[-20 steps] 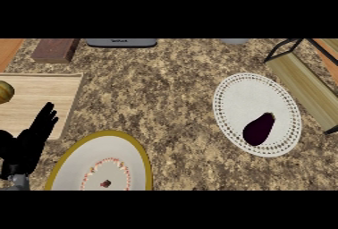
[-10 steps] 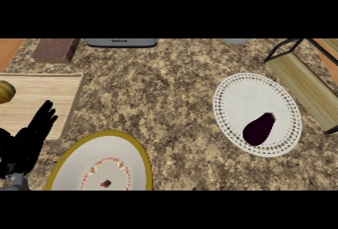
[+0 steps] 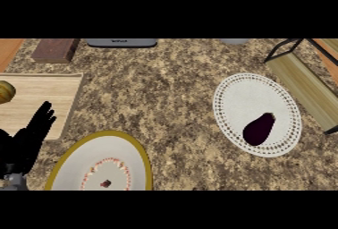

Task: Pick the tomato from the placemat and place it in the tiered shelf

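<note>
From my head view, my left hand [image 3: 30, 141] rests at nine o'clock, fingers straight and spread, holding nothing. A dark purple eggplant [image 3: 259, 129], not a tomato, lies on the white placemat [image 3: 247, 96] at three o'clock. The shelf [image 3: 305, 85] sits at two o'clock.

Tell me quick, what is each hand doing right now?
Left hand: open, fingers up, resting at the view's left edge, holding nothing.
Right hand: not in view.

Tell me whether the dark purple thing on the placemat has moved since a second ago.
No. The dark purple object lies at the same spot on the white placemat, beside the tiered shelf.
</note>
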